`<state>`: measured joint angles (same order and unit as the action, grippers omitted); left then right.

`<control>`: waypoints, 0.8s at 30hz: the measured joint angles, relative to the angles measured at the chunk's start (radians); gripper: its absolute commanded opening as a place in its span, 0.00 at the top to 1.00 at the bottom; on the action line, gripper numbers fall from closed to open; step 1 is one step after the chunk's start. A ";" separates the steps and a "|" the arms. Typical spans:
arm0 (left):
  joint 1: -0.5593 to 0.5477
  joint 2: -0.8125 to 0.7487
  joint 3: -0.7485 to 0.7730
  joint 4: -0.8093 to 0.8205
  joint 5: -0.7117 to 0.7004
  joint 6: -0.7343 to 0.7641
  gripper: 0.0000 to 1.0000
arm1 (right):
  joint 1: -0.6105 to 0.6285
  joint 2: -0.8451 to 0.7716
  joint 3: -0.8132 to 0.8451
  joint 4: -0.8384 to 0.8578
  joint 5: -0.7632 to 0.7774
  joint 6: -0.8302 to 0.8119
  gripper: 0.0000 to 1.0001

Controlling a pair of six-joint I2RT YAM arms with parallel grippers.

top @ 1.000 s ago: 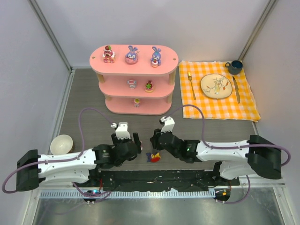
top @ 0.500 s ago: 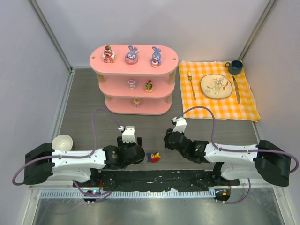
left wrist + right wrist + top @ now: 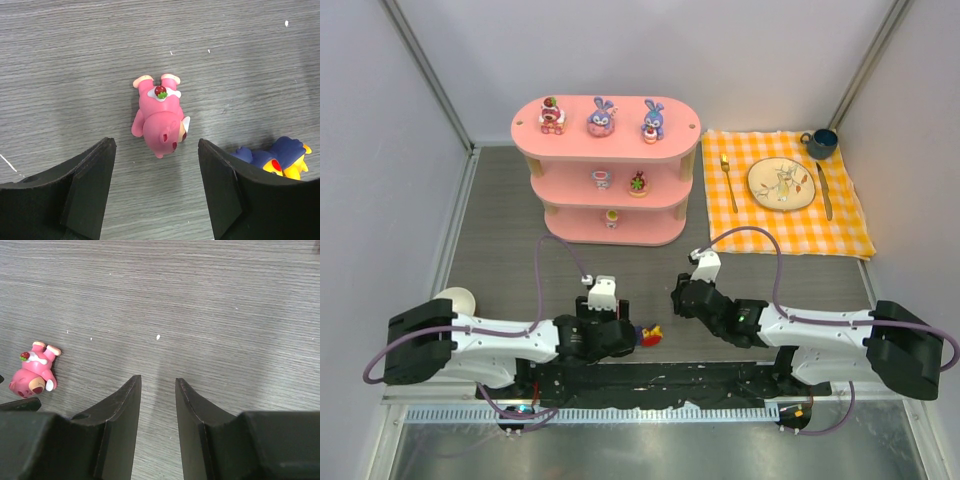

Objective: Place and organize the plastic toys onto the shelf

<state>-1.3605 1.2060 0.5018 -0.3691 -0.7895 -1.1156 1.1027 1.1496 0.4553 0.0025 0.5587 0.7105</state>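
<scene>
A pink bear toy (image 3: 159, 119) lies on its side on the grey table, its head just between the tips of my left gripper (image 3: 155, 144), which is open around it without touching. A red-yellow-purple toy (image 3: 278, 157) lies just outside the right finger (image 3: 225, 190), and it also shows beside the left gripper (image 3: 623, 325) from above (image 3: 649, 335). My right gripper (image 3: 157, 379) hovers over bare table, open with a narrow gap and nothing in it, the pink toy (image 3: 34, 375) to its left. The pink shelf (image 3: 605, 150) holds three toys on top, two in the middle and one below.
A white bowl (image 3: 456, 298) sits at the left by the left arm. An orange checked cloth (image 3: 840, 225) at the back right carries a plate (image 3: 781, 184), fork (image 3: 728, 182), knife (image 3: 825, 190) and dark mug (image 3: 820, 142). Walls close in left, back and right.
The left arm has slid right and toward the near edge, bringing its jaws over the pink toy and closing them slightly. The right arm backed off to the right, then held still.
</scene>
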 measured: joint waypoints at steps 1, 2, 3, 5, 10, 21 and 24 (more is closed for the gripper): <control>0.000 0.007 0.001 0.001 -0.002 0.000 0.29 | -0.001 0.000 -0.002 0.000 0.000 0.001 0.60; 0.000 0.017 0.002 0.005 -0.005 0.000 0.29 | -0.001 0.000 -0.003 0.000 0.000 0.001 0.60; -0.001 0.027 0.004 0.007 -0.008 0.000 0.29 | -0.002 0.000 -0.004 -0.001 -0.001 0.002 0.60; -0.001 0.042 0.007 0.015 -0.013 0.001 0.29 | -0.003 0.000 -0.006 -0.002 -0.003 0.002 0.60; -0.001 0.069 0.021 0.029 -0.030 0.006 0.34 | -0.003 0.001 -0.007 -0.004 -0.004 0.003 0.60; -0.001 0.070 0.023 0.047 -0.037 0.024 0.48 | -0.005 0.001 -0.007 -0.004 -0.007 0.005 0.60; -0.001 0.066 0.023 0.048 -0.037 0.024 0.48 | -0.005 0.001 -0.007 -0.004 -0.007 0.009 0.60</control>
<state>-1.3613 1.2720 0.5247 -0.3210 -0.8265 -1.0920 1.0973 1.1507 0.4480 -0.0017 0.5514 0.7193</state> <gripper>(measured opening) 0.522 0.396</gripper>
